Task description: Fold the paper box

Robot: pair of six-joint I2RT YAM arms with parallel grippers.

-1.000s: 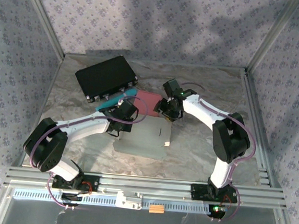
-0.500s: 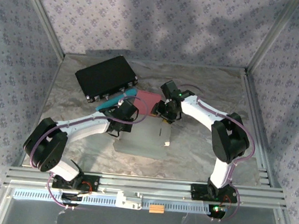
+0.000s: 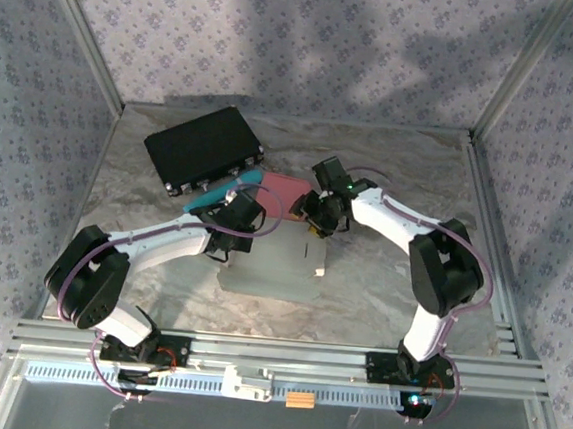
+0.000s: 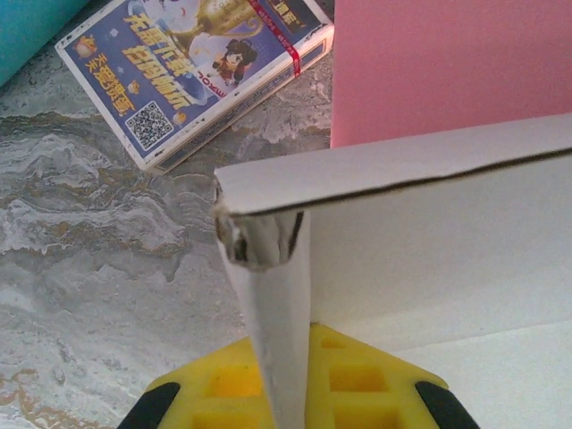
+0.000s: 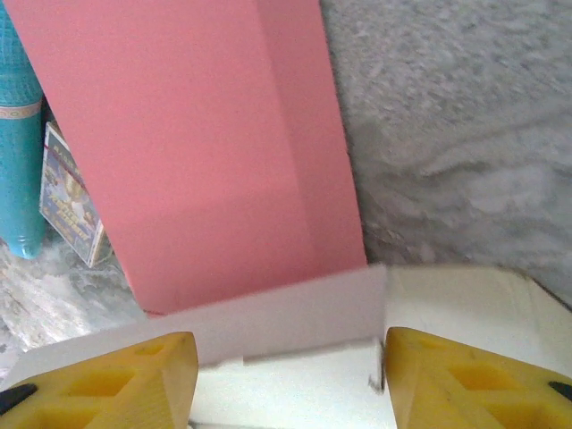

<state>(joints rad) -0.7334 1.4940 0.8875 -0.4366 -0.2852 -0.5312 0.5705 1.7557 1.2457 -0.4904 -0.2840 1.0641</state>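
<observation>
The paper box (image 3: pixel 272 265) lies partly folded mid-table, white inside, with a pink panel (image 3: pixel 284 188) lying flat at its far edge. My left gripper (image 3: pixel 236 222) is at the box's far left corner. In the left wrist view it (image 4: pixel 284 357) is shut on an upright white side wall (image 4: pixel 273 295) that meets the back wall (image 4: pixel 429 241). My right gripper (image 3: pixel 316 217) hovers over the far edge. In the right wrist view it (image 5: pixel 290 353) is open, its yellow fingers (image 5: pixel 134 375) straddling a raised white flap (image 5: pixel 295 313) in front of the pink panel (image 5: pixel 206 152).
A black case (image 3: pixel 204 149) sits at the back left. A teal object (image 3: pixel 218 194) and a printed card pack (image 4: pixel 197 71) lie just beyond the left gripper. Patterned walls and metal posts enclose the marbled table (image 3: pixel 400 184).
The right gripper has shifted slightly left along the box's far edge, over the white flap. The left arm and its grip have not moved.
</observation>
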